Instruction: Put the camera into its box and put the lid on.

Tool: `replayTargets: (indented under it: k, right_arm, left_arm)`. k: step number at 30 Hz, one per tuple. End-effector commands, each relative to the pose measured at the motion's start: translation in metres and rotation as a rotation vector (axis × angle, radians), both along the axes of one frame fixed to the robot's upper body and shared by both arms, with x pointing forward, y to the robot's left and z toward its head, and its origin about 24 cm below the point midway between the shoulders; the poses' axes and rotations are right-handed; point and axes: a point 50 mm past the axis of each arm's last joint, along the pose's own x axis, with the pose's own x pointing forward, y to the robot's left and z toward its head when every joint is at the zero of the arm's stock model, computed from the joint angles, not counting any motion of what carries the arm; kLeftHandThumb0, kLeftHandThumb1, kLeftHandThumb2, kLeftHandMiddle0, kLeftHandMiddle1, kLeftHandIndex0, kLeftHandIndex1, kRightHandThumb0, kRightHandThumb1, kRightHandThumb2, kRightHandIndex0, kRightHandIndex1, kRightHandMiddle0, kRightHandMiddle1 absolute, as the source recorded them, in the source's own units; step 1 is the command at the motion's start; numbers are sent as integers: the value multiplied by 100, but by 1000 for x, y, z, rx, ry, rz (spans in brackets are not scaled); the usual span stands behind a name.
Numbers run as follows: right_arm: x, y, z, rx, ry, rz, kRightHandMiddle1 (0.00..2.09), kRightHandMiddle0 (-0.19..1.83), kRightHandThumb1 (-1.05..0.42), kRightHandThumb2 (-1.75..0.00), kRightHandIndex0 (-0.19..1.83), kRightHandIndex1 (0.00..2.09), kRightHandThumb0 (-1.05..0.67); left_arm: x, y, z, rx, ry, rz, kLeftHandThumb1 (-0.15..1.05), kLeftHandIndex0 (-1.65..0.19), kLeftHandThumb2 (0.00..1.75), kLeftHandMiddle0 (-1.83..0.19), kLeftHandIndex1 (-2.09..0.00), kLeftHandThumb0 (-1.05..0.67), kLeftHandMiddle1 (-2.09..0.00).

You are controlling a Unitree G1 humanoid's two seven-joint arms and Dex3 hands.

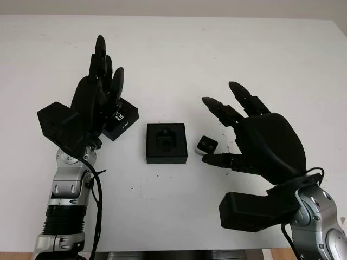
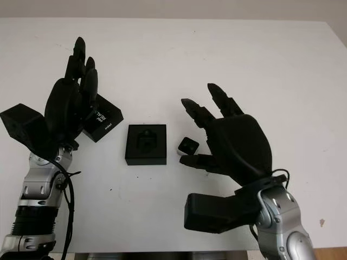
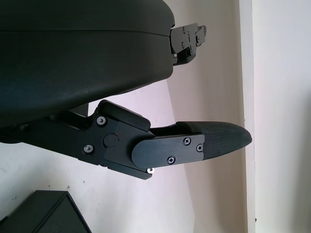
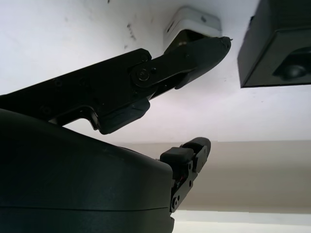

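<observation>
A black open box (image 1: 166, 143) with a moulded insert sits in the middle of the white table (image 1: 217, 49). Just right of it lies the small white camera (image 1: 206, 145) with its black face up. The black lid (image 1: 122, 120), printed with white lettering, lies to the left of the box. My right hand (image 1: 214, 127) is open over the camera, with its thumb tip (image 4: 210, 48) right at the camera's (image 4: 193, 23) near side and the other fingers stretched past it. My left hand (image 1: 105, 65) is open and raised upright, partly covering the lid.
The table's far edge stands clear of a pale wall at the back. A corner of the lid (image 3: 43, 213) lies below the left hand's fingers (image 3: 214, 141). The box (image 4: 277, 46) lies close beside the right thumb.
</observation>
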Motion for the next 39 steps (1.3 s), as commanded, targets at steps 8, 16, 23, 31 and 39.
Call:
replayTargets:
  k: [8, 16, 23, 31, 39]
  right_arm:
    - [-1, 7, 12, -90, 20, -5, 18, 55, -103, -6, 26, 10, -90]
    - [-7, 9, 8, -114, 101, 2, 14, 48, -102, -5, 23, 7, -88]
    - [-17, 13, 8, -140, 141, 19, 10, 44, -101, -5, 20, 5, -89]
    - [-12, 15, -4, -199, 136, -53, 12, 52, -99, -5, 21, 6, -86]
    - [-3, 13, -13, -213, 78, -104, 58, 43, -100, -5, 26, 6, -78]
  left_arm:
    - [1, -3, 8, -10, -24, 2, 105, 19, 48, 19, 0, -75, 0]
    - [0, -3, 11, -8, -26, 4, 105, 19, 46, 19, 0, -75, 0]
    - [1, -3, 11, -2, -33, -3, 105, 19, 46, 19, 0, -75, 0]
    - [1, -3, 11, 0, -28, -2, 105, 19, 44, 19, 0, -78, 0]
    - [1, -2, 10, 12, -28, -4, 105, 19, 46, 19, 0, -78, 0]
